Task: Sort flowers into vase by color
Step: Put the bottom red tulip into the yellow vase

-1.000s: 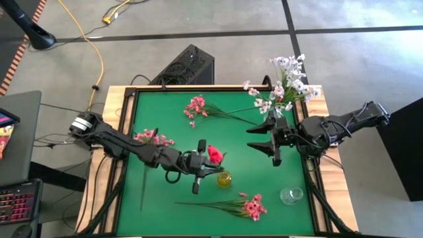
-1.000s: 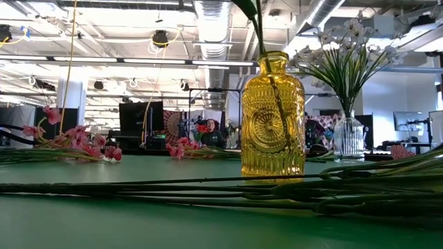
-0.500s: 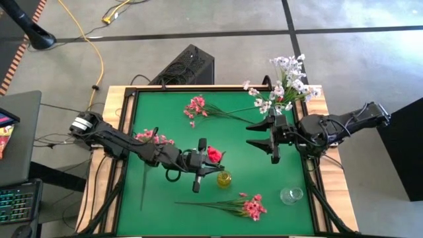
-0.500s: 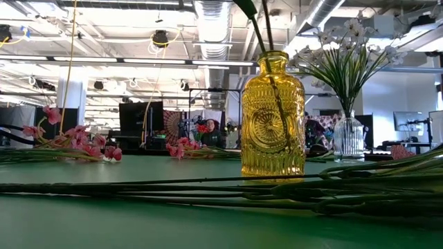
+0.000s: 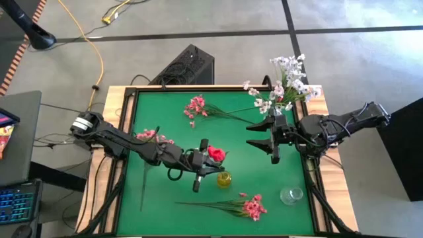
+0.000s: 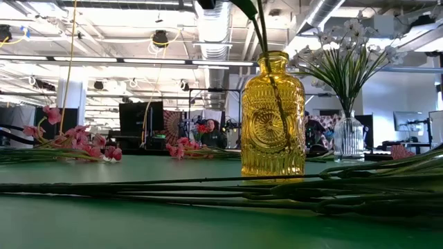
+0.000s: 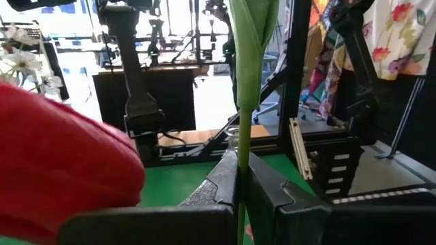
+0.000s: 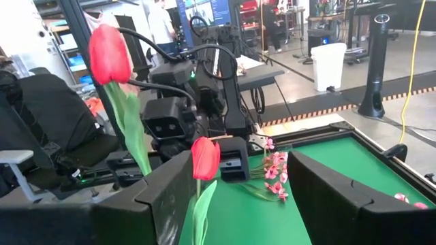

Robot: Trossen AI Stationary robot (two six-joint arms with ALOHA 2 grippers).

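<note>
Desk (image 5: 165,106): green top with a wooden rim, flowers and vases spread across it.
Pink spray, left (image 5: 153,137): lies flat near the left edge, partly under the left arm.
Left claw (image 5: 202,164): near the desk's middle, just left of the yellow vase; fingers (image 7: 225,178) pinched tight on the green stem of a red tulip (image 5: 215,153), which stands upright in the grip.
Second red tulip (image 8: 205,158): seen from the right wrist view, in front of the left claw; its stem runs down out of sight.
Yellow vase (image 5: 224,178): ribbed amber glass bottle, upright just below the left claw; green stems (image 6: 257,24) enter its neck in the low view.
Pink spray, back (image 5: 196,108): lies flat near the far edge, stems pointing right.
Pink spray, front (image 5: 251,206): lies flat near the front edge, stems pointing left, between the yellow vase and the clear vase.
Right claw (image 5: 264,138): right of centre, well apart from the yellow vase, fingers spread wide with nothing between them.
White sprays (image 5: 284,82): bunched upright in a clear vase at the far right corner.
Clear vase (image 5: 291,195): glass, near the front right corner, no flowers in it.
</note>
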